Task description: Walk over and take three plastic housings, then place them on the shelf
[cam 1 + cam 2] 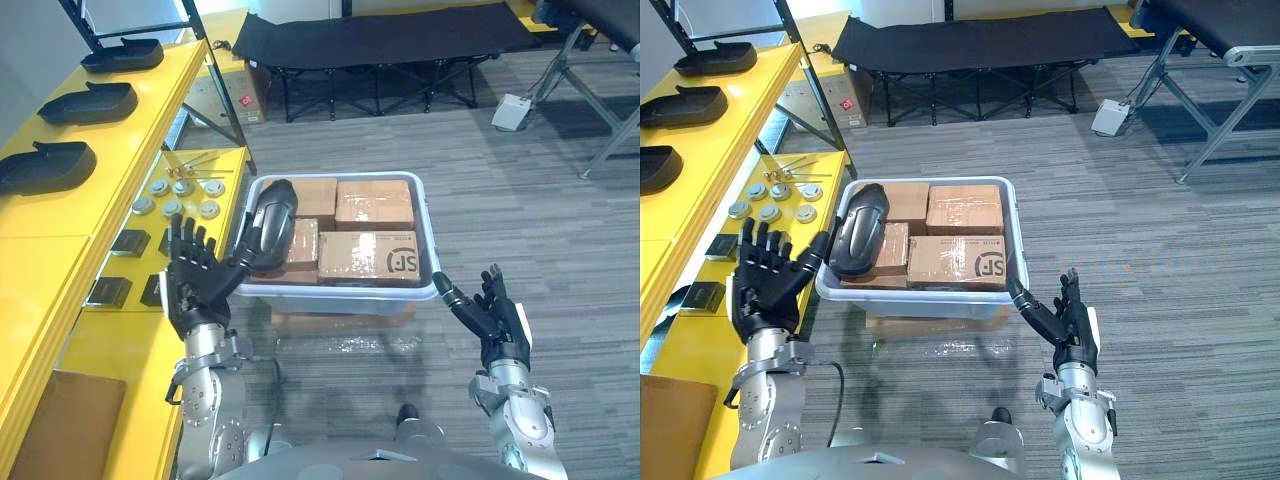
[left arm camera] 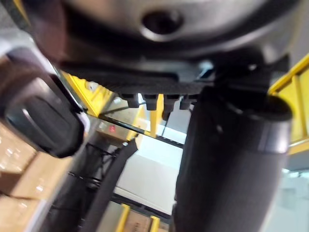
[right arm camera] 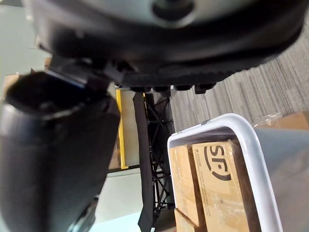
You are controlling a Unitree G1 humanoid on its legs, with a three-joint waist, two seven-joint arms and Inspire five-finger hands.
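That black plastic housing (image 1: pixel 268 225) looks light and stiff to me, a hollow moulded shell rather than a solid lump, so weight shouldn't be the trouble. The glossy skin is the worry: it could slide out of a loose pinch. I'd take it across its middle, thumb on one long edge and fingers over the domed back, or cup it from underneath at the near end.

It's long and rounded, wider at the far end and tapering toward the robot, dark all over with a grey sheen along the top. It lies lengthwise on the cardboard boxes (image 1: pixel 375 203) at the left side of the white bin (image 1: pixel 340 292), close to the left wall.

The left hand (image 1: pixel 195 285) is held up at the bin's near left corner, fingers spread and straight, holding nothing; its thumb comes close to the housing's near end, though I can't tell if it touches. The right hand (image 1: pixel 500 320) is held up open and empty off the near right corner.

Over on the left, the yellow shelf (image 1: pixel 130 140) carries three similar housings (image 1: pixel 45 165) in a row
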